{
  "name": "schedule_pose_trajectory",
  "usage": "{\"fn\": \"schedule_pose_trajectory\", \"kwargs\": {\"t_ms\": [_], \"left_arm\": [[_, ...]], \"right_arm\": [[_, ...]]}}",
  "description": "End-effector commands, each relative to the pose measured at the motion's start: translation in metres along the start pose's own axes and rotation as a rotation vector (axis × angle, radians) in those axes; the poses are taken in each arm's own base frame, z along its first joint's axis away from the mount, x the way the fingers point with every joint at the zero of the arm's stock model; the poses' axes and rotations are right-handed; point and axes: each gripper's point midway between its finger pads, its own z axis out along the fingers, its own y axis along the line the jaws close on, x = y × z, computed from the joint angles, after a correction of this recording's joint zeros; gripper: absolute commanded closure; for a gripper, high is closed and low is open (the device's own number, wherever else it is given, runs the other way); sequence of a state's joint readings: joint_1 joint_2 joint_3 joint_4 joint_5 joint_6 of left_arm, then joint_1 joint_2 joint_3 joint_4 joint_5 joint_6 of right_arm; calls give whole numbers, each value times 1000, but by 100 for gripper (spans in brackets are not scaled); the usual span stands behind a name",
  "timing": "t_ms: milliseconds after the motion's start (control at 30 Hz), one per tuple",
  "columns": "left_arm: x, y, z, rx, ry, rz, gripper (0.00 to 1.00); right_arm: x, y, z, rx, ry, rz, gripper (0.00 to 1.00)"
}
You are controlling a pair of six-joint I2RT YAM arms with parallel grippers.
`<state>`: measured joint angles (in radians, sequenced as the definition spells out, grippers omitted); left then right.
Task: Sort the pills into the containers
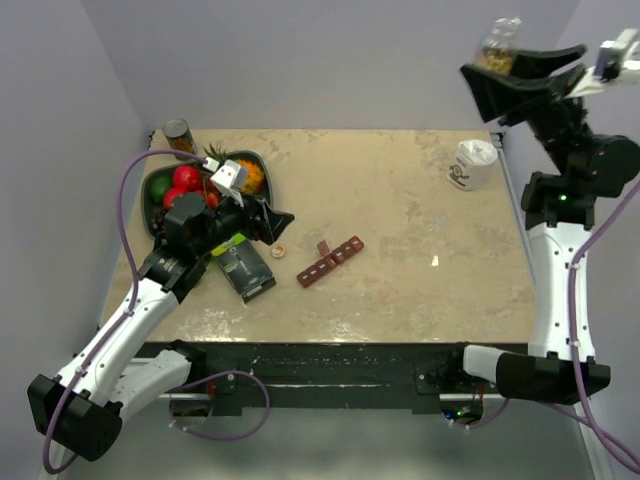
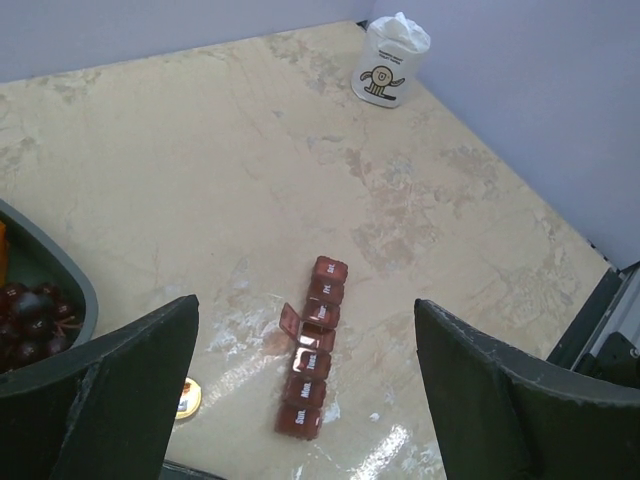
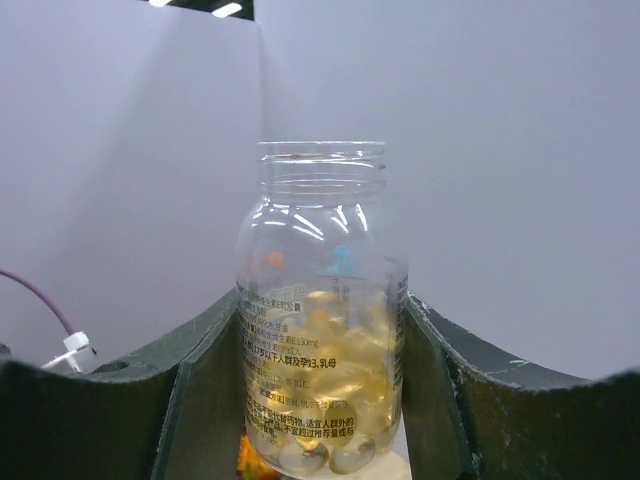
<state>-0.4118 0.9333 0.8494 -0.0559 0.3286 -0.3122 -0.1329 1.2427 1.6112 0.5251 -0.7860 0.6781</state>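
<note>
The dark red pill organizer lies mid-table, a row of day-marked compartments with one middle lid flipped open. In the left wrist view it lies between my fingers, on the table below them. My left gripper hovers just left of it, open and empty. My right gripper is raised high at the far right, shut on a clear uncapped bottle. Yellowish pills fill the bottle's lower half.
A small yellow cap lies left of the organizer. A dark fruit bowl, a tin can and a dark packet are on the left. A white cup stands back right.
</note>
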Motion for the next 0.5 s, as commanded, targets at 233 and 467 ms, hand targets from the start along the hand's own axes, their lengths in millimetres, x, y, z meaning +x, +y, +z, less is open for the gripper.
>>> {"fn": "schedule_pose_trajectory", "kwargs": {"t_ms": [233,467], "left_arm": [[23,32,-5,-91,58,228,0],[38,50,-6,-159,81,273,0]], "right_arm": [[197,90,-76,-476,440,-103,97],[334,91,-163,-575,871,-90,96]]}}
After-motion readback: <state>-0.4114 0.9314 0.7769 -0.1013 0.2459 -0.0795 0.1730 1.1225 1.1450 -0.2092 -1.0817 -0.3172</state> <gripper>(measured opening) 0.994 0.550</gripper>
